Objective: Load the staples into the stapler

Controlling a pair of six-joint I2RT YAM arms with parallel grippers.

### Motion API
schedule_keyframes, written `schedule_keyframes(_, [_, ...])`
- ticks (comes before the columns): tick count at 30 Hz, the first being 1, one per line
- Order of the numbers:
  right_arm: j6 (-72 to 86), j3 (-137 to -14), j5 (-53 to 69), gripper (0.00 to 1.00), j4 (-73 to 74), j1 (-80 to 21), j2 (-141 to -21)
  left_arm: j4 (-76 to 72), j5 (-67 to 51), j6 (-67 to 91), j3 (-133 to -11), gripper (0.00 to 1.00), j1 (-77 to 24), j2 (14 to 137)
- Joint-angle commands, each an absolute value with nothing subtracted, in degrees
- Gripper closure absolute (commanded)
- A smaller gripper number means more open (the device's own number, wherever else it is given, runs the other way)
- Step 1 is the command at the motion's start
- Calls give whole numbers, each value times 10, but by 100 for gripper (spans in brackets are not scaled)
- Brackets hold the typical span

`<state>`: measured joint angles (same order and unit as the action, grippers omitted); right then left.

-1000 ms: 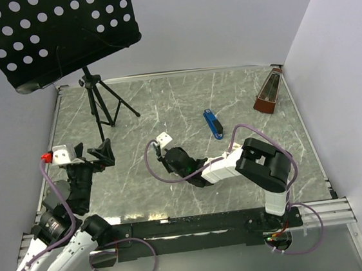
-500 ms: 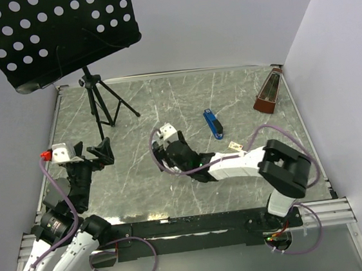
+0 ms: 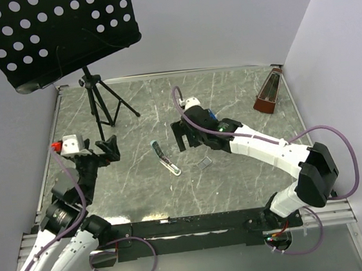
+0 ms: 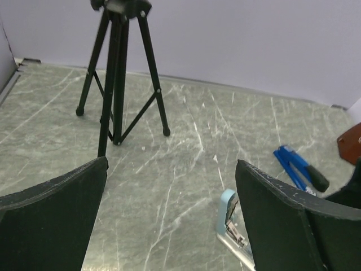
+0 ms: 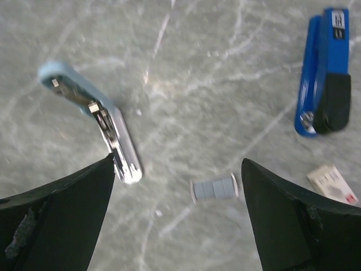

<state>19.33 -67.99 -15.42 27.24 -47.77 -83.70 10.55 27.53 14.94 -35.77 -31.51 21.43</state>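
Observation:
The dark blue stapler (image 5: pixel 324 73) with a black part lies shut past the middle of the table, mostly hidden behind my right arm from above (image 3: pixel 212 113); it also shows at right (image 4: pixel 296 166). A small grey strip of staples (image 5: pixel 213 188) (image 3: pixel 203 164) lies loose on the table. A light-blue stapler (image 3: pixel 165 158) (image 5: pixel 93 113) (image 4: pixel 228 212) lies swung open, silvery channel exposed. My right gripper (image 5: pixel 177 161) (image 3: pixel 186 139) hangs open above these, holding nothing. My left gripper (image 4: pixel 172 164) (image 3: pixel 107 150) is open and empty at the left.
A whitish staple box with red print (image 5: pixel 333 183) lies near the dark blue stapler. A black music stand (image 3: pixel 47 33) on a tripod (image 3: pixel 103 105) (image 4: pixel 118 73) fills the far left. A brown metronome (image 3: pixel 268 94) stands at the far right. White walls enclose the table.
My right gripper opened and swung from centre-left toward the far middle; the open light-blue stapler and the staples now lie uncovered. My left gripper edged slightly right.

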Motion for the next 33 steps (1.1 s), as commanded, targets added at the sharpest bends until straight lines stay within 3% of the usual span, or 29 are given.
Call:
schedule_keyframes(1, [166,-702,-171,0,452,-482,-840,86,258,146,-399,1,-312,244])
schedule_keyframes(6, [145,-686,-44,0,455,-439,-825,62,265,127,-394,1,-312,246])
schedule_keyframes(11, [135,-700,-44,3,469,-437,-880,60,255,130,-368,1,-291,231])
schedule_keyframes(14, [131,-699,-37,11,461,-435,-910,55,257,130,-356,0,-286,210])
schedule_keyframes(18, [127,-695,-17,34,438,-428,-931,47,260,128,-345,1,-276,185])
schedule_keyframes(23, [126,-694,-21,48,428,-417,-963,46,227,138,-347,1,-250,191])
schedule_keyframes(33, [132,-679,-25,56,416,-403,-996,44,210,141,-345,1,-236,198])
